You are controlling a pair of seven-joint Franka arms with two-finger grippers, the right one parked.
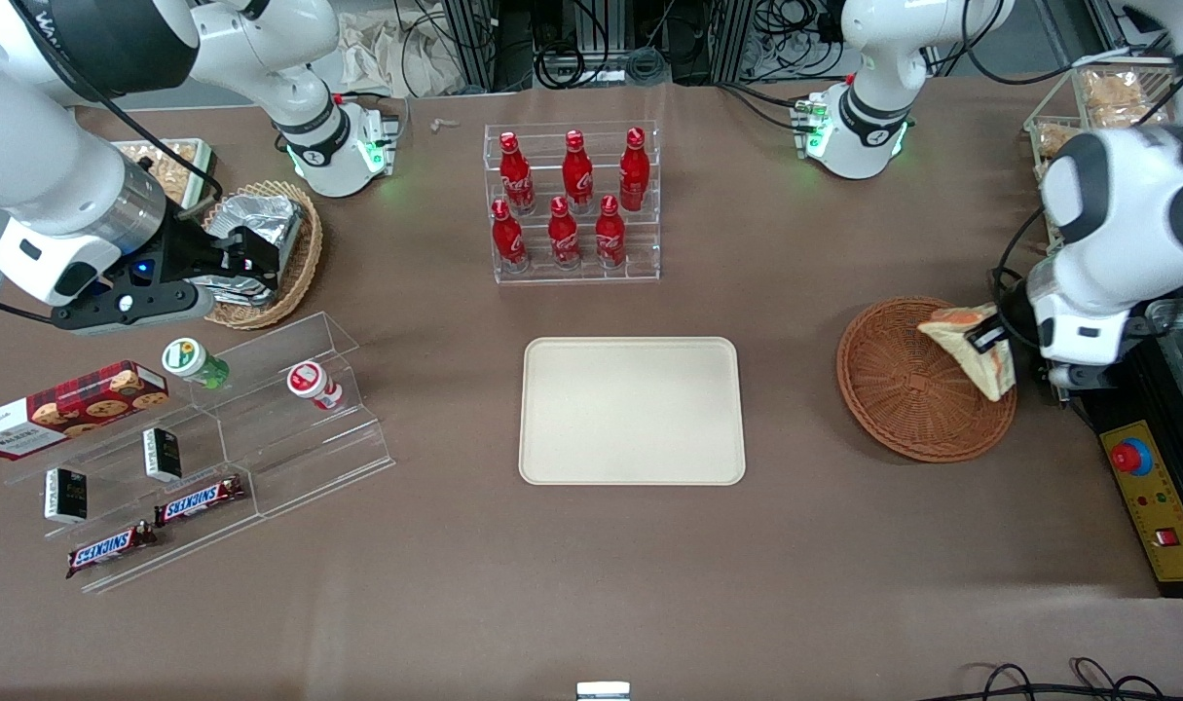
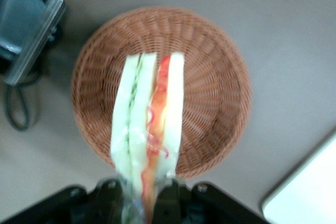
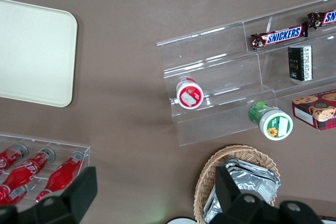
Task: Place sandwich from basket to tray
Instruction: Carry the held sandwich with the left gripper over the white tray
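gripping sandwich (image 2: 149, 124), pincer (image 2: 142, 192) closed, above basket (image 2: 220, 66)

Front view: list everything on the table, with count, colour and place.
sandwich: 1, cream with red filling, held above the basket.
basket: 1, reddish-brown, toward the working arm's end.
tray: 1, cream, mid-table.
cola bottles: 6, red, in a clear rack farther from the camera than the tray.
foil packets: silver, in a tan basket, toward the parked arm's end.
Snickers bars: 2, brown, on the clear stepped stand.
cookie box: 1, red, same stand.
claw: left arm's, shut on the sandwich over the basket.
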